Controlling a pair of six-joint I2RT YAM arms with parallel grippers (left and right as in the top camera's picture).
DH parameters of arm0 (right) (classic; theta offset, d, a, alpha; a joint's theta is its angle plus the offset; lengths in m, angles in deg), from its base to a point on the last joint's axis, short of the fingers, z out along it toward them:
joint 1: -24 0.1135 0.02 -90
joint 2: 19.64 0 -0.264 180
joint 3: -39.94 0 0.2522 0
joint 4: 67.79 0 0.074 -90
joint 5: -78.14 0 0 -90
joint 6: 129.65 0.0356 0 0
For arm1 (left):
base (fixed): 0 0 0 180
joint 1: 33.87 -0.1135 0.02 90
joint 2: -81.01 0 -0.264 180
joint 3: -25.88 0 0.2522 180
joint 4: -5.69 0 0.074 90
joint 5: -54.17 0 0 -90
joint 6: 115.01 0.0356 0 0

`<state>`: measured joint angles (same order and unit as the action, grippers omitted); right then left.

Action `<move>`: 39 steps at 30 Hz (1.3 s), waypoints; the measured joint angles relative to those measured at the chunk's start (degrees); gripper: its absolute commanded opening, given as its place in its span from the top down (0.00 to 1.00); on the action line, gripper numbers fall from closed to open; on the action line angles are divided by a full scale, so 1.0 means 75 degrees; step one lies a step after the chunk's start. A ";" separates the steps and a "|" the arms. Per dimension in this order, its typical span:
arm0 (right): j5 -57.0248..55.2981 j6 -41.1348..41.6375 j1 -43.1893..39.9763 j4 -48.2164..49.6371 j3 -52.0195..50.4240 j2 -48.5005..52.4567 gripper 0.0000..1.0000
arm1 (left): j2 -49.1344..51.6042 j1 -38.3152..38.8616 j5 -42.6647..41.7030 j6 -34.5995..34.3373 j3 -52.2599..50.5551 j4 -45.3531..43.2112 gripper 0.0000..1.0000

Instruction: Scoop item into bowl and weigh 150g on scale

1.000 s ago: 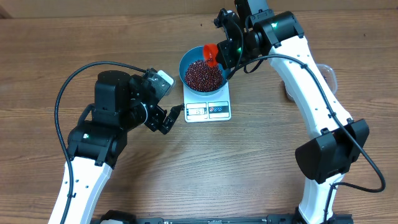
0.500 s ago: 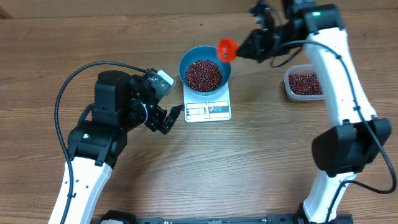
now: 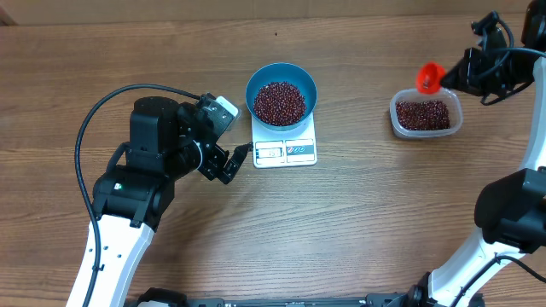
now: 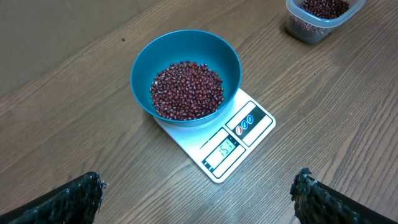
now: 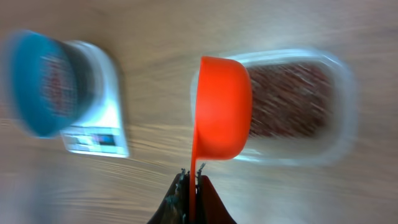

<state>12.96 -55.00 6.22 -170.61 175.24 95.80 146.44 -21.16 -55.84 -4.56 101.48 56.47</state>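
Observation:
The blue bowl [image 3: 253,85] stands on the white scale [image 3: 299,152], holding a heap of red-brown beans [image 3: 280,102]. From the left wrist I see the bowl [image 4: 186,46], its beans [image 4: 186,90] and the scale [image 4: 249,121] with a lit display. My left gripper [image 3: 229,162] rests open just left of the scale, its jaws [image 4: 198,183] wide with nothing between them. My right gripper [image 3: 461,75] is shut on the handle of an orange scoop [image 3: 429,77]. In the right wrist view the scoop [image 5: 222,109], gripped by its handle [image 5: 191,180], hangs over the tub's left end.
A clear plastic tub [image 3: 395,115] of more beans sits at the right; in the right wrist view the tub [image 5: 345,99] appears blurred, with the bowl [image 5: 18,74] and scale [image 5: 99,137] to the left. A black cable loops off the left arm [image 3: 145,170].
My right arm has swung right from the bowl's rim to the tub, carrying the orange scoop. The left arm, bowl and scale have not moved.

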 measured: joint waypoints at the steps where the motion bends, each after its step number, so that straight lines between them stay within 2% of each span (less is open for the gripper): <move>1: -0.0545 0.0006 0.0099 -0.0093 -0.0003 0.0000 0.96 | 0.0000 0.0000 0.0003 0.0000 0.0000 0.0000 0.01; 12: -0.5654 0.1145 0.2241 -0.0347 0.0000 -0.0009 0.96 | 0.0000 0.0000 0.0000 0.0003 0.0000 0.0000 0.00; 17: -0.6650 0.1749 0.2745 -0.0271 0.0000 -0.0012 0.96 | 0.0000 0.0000 0.0000 0.0003 0.0000 0.0000 0.01; 22: -0.6100 0.1993 0.2859 -0.0198 0.0000 -0.0012 0.96 | 0.0000 0.0000 0.0003 0.0000 0.0000 0.0000 0.00; 28: -0.3908 0.2110 0.3016 0.0638 0.0000 -0.0012 0.96 | 0.0000 0.0000 0.0003 0.0000 0.0000 0.0000 0.00; 32: -0.3092 0.2110 0.3340 0.1116 0.0055 -0.0015 0.96 | 0.0000 0.0000 0.0003 0.0000 0.0000 0.0000 0.01; 39: -0.2092 0.1547 0.4010 0.1510 0.0251 -0.0061 0.96 | 0.0000 0.0000 0.0000 0.0000 0.0000 0.0000 0.00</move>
<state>-2.74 -43.40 36.30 -159.29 177.12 95.34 146.44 -21.16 -55.84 -4.56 101.48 56.47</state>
